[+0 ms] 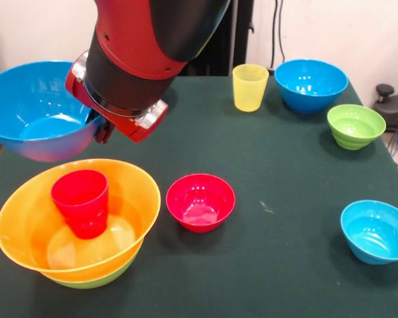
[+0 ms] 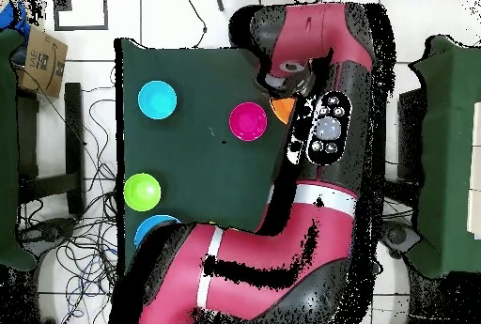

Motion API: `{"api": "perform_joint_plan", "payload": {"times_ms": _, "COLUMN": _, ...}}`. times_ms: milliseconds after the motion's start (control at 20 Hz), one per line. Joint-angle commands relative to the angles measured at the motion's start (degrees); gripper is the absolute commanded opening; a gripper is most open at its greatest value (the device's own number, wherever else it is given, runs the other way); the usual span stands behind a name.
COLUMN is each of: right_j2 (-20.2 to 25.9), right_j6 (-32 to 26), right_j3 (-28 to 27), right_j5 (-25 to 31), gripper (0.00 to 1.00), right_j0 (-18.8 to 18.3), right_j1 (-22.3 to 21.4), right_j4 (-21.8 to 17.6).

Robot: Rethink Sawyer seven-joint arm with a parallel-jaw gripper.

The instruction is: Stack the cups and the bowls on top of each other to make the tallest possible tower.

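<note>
The tower (image 1: 76, 228) stands at the front left: a large orange bowl (image 1: 26, 225) nested in a lime-green bowl (image 1: 93, 279), with a red cup (image 1: 81, 202) upright inside. My gripper (image 1: 101, 130) is shut on the right rim of a large blue bowl (image 1: 33, 106) with a purplish underside. It holds the bowl in the air above and behind the tower, at the table's left edge. A small red bowl (image 1: 200, 202) sits right of the tower. A yellow cup (image 1: 250, 86) stands at the back. In the overhead view the arm hides the gripper.
A medium blue bowl (image 1: 310, 84) sits at the back right, a ribbed green bowl (image 1: 355, 126) beside it, and a small blue bowl (image 1: 376, 232) at the front right. The overhead view shows the red bowl (image 2: 248, 121), green bowl (image 2: 143, 191) and a blue bowl (image 2: 157, 100).
</note>
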Motion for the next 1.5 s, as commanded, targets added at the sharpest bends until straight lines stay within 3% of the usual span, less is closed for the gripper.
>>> {"api": "perform_joint_plan", "payload": {"times_ms": 50, "right_j2": 2.2, "right_j6": 6.7, "right_j3": -6.1, "right_j5": 6.3, "gripper": 0.00, "right_j0": 1.4, "right_j1": 1.7, "right_j4": 1.5}}
{"api": "perform_joint_plan", "payload": {"times_ms": 400, "right_j2": 1.9, "right_j6": 6.9, "right_j3": -13.2, "right_j5": 9.1, "gripper": 0.00, "right_j0": 1.7, "right_j1": 5.1, "right_j4": 2.4}}
{"api": "perform_joint_plan", "payload": {"times_ms": 650, "right_j2": 2.0, "right_j6": 7.3, "right_j3": -14.2, "right_j5": 8.4, "gripper": 0.00, "right_j0": 1.5, "right_j1": 6.5, "right_j4": 3.5}}
{"api": "perform_joint_plan", "payload": {"times_ms": 1500, "right_j2": 1.4, "right_j6": 6.9, "right_j3": -3.2, "right_j5": -3.1, "gripper": 0.00, "right_j0": -0.8, "right_j1": 6.1, "right_j4": 6.8}}
